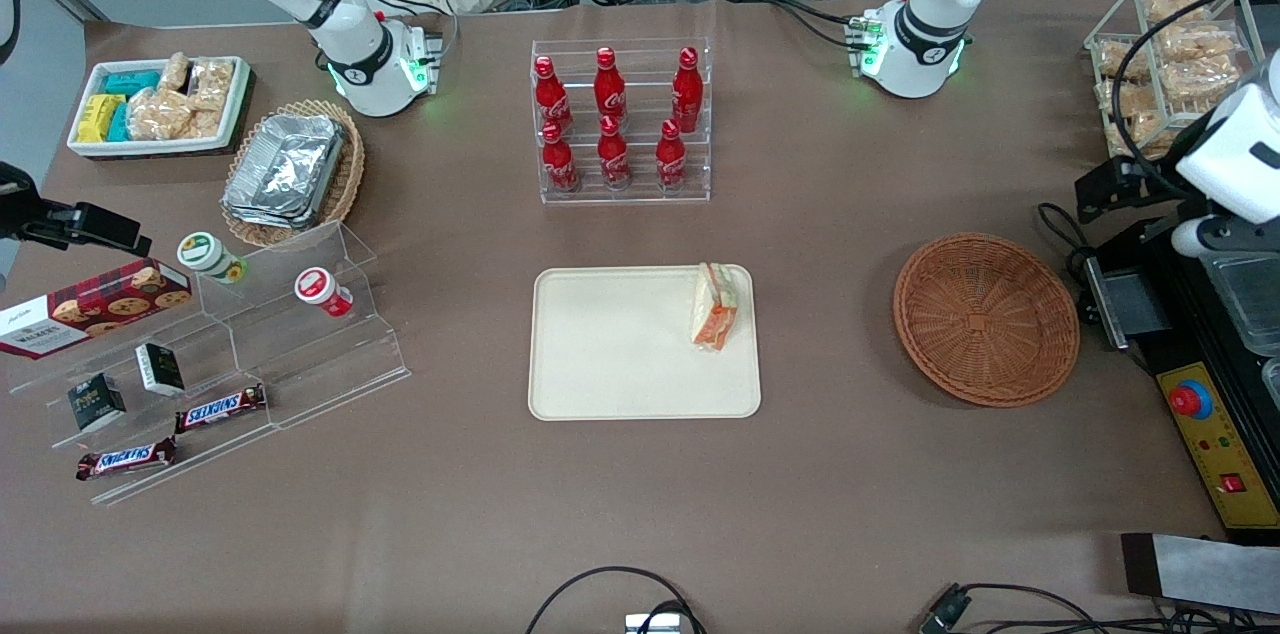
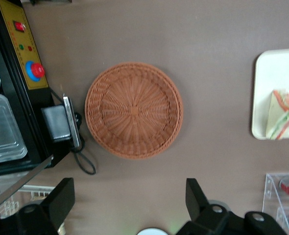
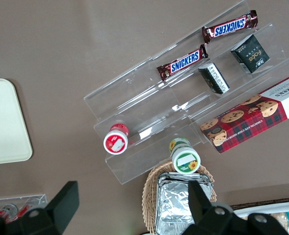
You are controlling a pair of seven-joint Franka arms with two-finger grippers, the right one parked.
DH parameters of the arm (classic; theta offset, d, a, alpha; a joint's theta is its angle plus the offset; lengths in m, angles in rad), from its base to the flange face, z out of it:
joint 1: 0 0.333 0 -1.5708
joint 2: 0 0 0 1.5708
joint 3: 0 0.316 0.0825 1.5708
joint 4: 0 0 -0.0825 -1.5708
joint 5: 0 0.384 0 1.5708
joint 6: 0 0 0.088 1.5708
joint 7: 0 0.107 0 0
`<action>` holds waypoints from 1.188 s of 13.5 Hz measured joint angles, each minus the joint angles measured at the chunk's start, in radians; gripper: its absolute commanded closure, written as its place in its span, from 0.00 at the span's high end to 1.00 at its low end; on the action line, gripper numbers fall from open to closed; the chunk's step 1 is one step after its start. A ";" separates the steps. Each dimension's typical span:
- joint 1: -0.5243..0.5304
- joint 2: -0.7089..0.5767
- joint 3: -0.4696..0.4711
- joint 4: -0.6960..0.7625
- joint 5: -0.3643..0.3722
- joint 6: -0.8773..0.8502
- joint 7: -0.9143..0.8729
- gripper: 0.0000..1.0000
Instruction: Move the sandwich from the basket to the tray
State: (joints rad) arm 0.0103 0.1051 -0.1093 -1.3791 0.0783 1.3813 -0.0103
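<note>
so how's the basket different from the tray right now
The basket is round, orange-brown woven wicker; the tray is a flat cream rectangle with rounded corners. The basket is empty, while the tray holds the sandwich at its edge nearest the basket. The gripper hangs above the table beside the basket, jaws open, away from the tray. Both rest flat on the brown table.

Even, bright overhead light falls on the brown bench (image 1: 850, 474), and shadows under things are faint and short. The foil containers (image 1: 285, 172) throw back white glare, and the clear acrylic stand (image 1: 300, 334) catches streaks of it. From the left wrist, the gripper (image 2: 130, 208) with its jaws spread shows dark and soft, and the basket (image 2: 133, 109) just past them looks slightly blurred.
</note>
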 measured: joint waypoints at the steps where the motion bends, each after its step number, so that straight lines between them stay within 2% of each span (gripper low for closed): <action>1: -0.007 -0.010 0.008 -0.006 0.000 -0.013 0.008 1.00; 6: -0.019 -0.060 0.066 -0.046 -0.002 -0.020 0.027 1.00; 9: -0.032 -0.077 0.068 -0.087 -0.007 -0.021 0.027 1.00; 11: -0.033 -0.082 0.070 -0.127 -0.043 -0.019 0.026 1.00; 16: -0.032 -0.091 0.077 -0.136 -0.060 -0.019 0.026 1.00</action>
State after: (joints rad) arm -0.0213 0.0136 -0.0326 -1.5153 0.0187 1.3620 0.0161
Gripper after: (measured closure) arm 0.000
